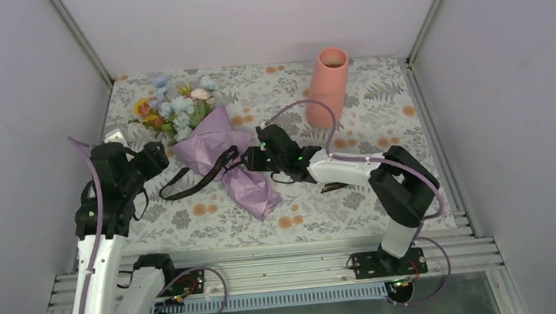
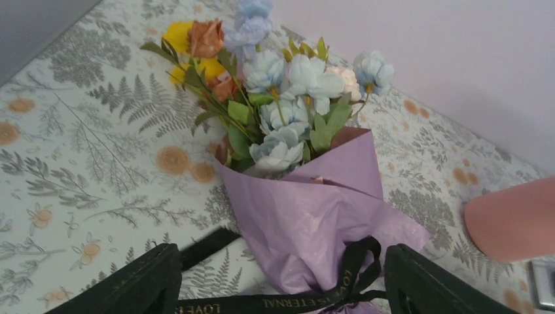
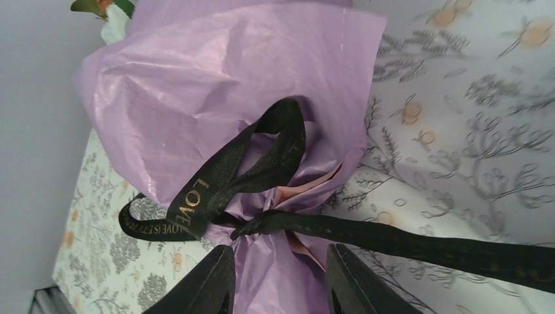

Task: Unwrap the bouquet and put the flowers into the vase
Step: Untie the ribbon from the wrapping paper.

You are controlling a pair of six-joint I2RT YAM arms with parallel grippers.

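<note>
**Bouquet wrapped and tied, lying between the two arms**

I see the bouquet lying on its side on the patterned surface, left of centre. Its flowers, pale blue, yellow, orange and one peach, point toward the far left corner. The crumpled lilac tail of the paper points toward the near edge. All the stems I can see sit inside the wrap.

A black ribbon with gold lettering is knotted round the narrow neck of the paper. One loop stands up from the knot, and a loose tail trails over the cloth toward the left arm.

The left jaws are released. Through the left wrist camera both dark fingers stand wide apart, well above the surface and facing the wrap. The lettered ribbon runs across the gap, and nothing is clamped between them.

The right arm reaches in from the right to the neck of the bouquet. Its jaws stand partly apart, at the gathered paper just beside the knot. The paper shows across the gap, and I cannot tell whether they are pressing it, only flanking it or still above it.

The vase stands on its base at the far side, right of centre, its mouth facing up. It is well apart from the bouquet and from both arms.
</note>
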